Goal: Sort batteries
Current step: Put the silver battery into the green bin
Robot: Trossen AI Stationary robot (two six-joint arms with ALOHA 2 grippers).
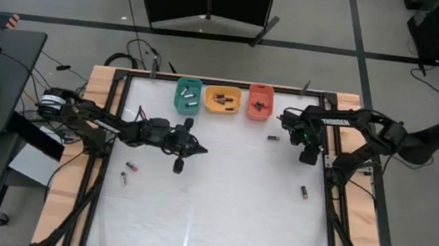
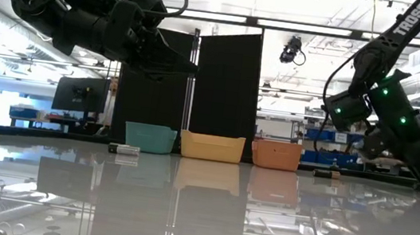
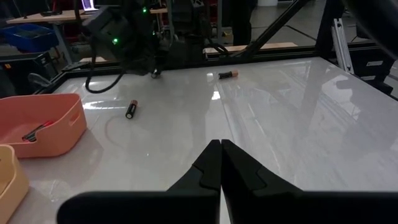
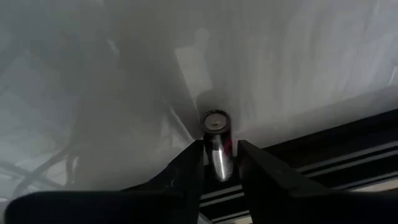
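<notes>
Overhead, table-level, two close wrist views

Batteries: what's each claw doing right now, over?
Left gripper shut, empty, mid-table. Right gripper closing on battery near table's right edge. Path clear.

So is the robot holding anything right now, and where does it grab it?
Right pincer is closing on a small dark-and-silver cylindrical battery around its sides. Left pincer is shut, empty.

my left arm stretches in from the left edge, elbow low, its gripper over the middle of the table with fingers pressed together, empty. my right arm folds in from the right side, wrist turned down, its gripper closing around a small dark battery.
</notes>
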